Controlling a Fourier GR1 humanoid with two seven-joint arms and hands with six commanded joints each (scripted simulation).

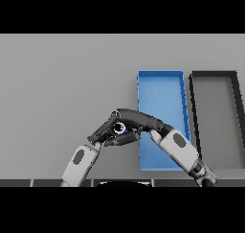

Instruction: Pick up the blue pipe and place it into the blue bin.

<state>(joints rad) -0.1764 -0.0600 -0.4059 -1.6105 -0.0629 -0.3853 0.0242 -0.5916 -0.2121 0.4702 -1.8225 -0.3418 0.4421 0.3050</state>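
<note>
Blue pipe (120, 128) at frame centre, barely visible, pinched between both hands: left hand (103, 131) and right hand (136, 119) fingers curled round it. You hold it just left of blue bin (160, 83), ready for transfer.

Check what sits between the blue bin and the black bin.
Nothing: in the head view only a narrow bare strip of grey table separates the blue bin from the black bin to its right.
</note>
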